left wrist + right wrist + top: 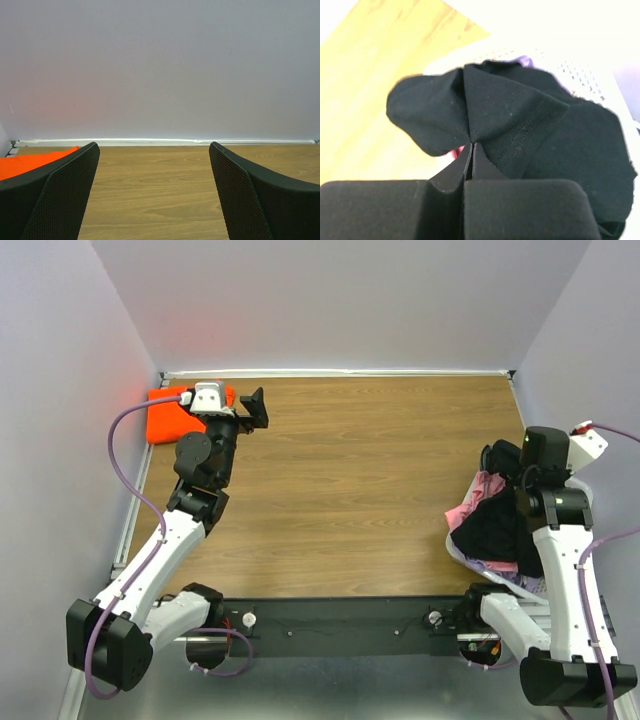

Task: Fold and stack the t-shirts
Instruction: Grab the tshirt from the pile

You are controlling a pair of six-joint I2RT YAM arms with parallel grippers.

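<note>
Wood-grain table top [380,490], brown, matte. Plain pale grey-lilac walls on three sides: back wall [340,300], left wall [50,440], right wall [600,340]. Thin white strip [340,372] along table's far edge, at back wall foot. Near edge: black rail [340,615]. Light even, soft, diffuse.

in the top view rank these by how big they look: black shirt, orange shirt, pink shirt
1. black shirt
2. orange shirt, partly covered
3. pink shirt, only a small patch shows
</note>
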